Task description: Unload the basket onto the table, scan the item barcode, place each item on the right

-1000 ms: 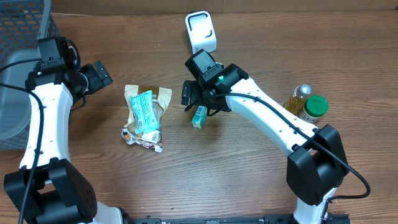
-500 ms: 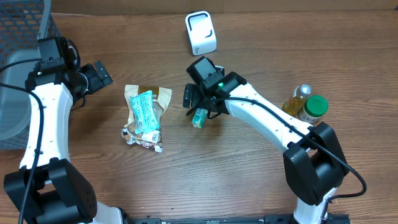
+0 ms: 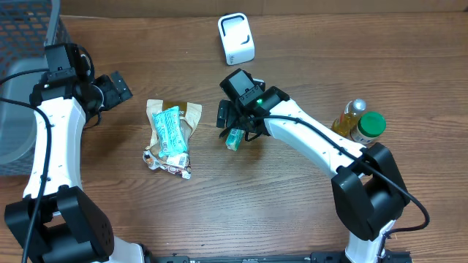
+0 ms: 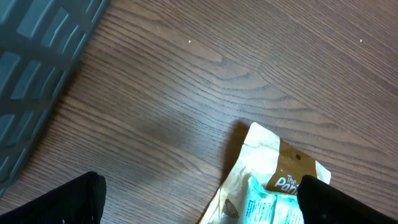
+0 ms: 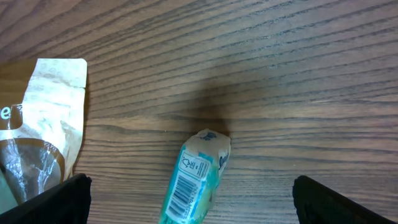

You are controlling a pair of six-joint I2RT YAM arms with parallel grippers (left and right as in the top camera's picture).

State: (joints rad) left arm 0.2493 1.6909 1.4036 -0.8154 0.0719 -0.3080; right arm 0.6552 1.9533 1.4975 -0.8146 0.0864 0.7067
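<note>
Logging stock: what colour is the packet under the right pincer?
Small plastic packet: teal and white, right wrist view.

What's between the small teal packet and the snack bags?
Nothing; only bare table separates teal packet and snack bags, clear in the overhead and right wrist views.

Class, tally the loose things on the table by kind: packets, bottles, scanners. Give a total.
Packets: 4 (tan pouch, teal packet, crumpled wrapper, small teal packet)
Bottles: 2 (yellow bottle, green-capped bottle)
Scanners: 1 (white scanner)
Total: 7
</note>
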